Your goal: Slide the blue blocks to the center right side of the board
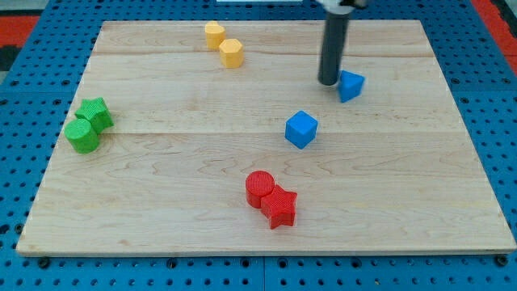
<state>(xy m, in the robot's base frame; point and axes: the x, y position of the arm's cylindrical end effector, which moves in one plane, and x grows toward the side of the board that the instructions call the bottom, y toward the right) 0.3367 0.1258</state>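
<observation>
Your tool, the dark rod, comes down from the view's top, and its tip (329,82) sits on the desk (161,186) right at the left edge of the small blue block (350,85), touching it or as good as. No jaws to read on this rod, so apart or together doesn't apply; it clamps nothing. That small blue block lies in the upper right part of the desk. Your second one, the blue cube (301,129), sits below and to the view's left of the tip, near the middle, well apart from the first. Over at the view's top, two yellow blocks (224,45) huddle side by side. On the left edge, two green blocks (89,125) press together. Down low in the centre, the red cylinder (259,187) touches the red star-shaped block (280,206).
</observation>
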